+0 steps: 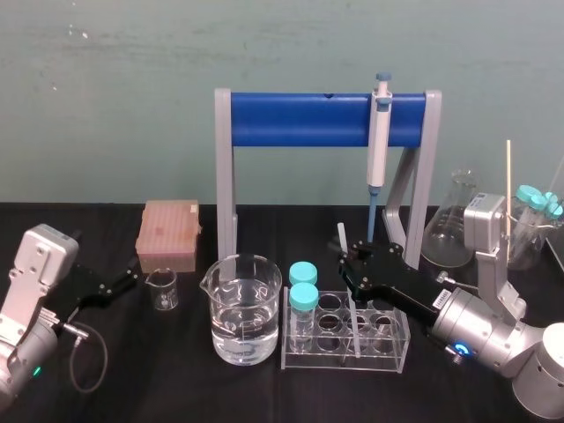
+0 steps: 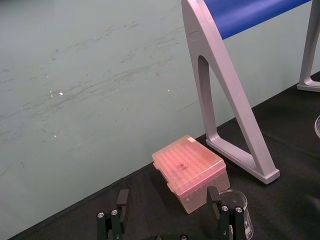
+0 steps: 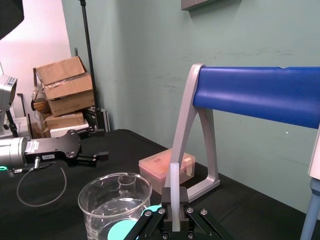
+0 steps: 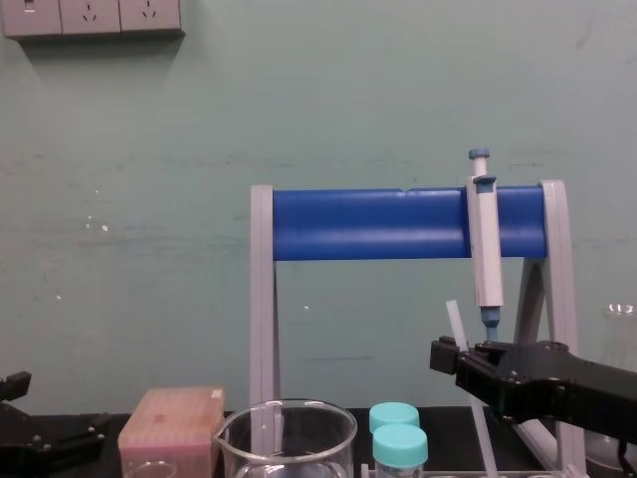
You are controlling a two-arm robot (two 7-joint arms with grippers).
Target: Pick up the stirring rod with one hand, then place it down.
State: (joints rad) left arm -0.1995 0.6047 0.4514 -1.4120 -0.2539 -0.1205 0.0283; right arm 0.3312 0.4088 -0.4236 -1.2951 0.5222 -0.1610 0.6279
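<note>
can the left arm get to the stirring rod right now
Probably not easily. The left gripper sits open far to the left by the small beaker, the large beaker and capped tubes stand between, and the right gripper is shut on the stirring rod.

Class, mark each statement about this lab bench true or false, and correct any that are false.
1. The right end effector is closed on the thin translucent white stirring rod. True.
2. The grey-and-blue pipette lies flat on the black table. False: it hangs upright on the blue-barred grey stand.
3. The large clear glass beaker holds clear liquid. True.
4. The left end effector grips the small empty glass beaker. False: it is open and holds nothing; the small beaker stands beside it.
</note>
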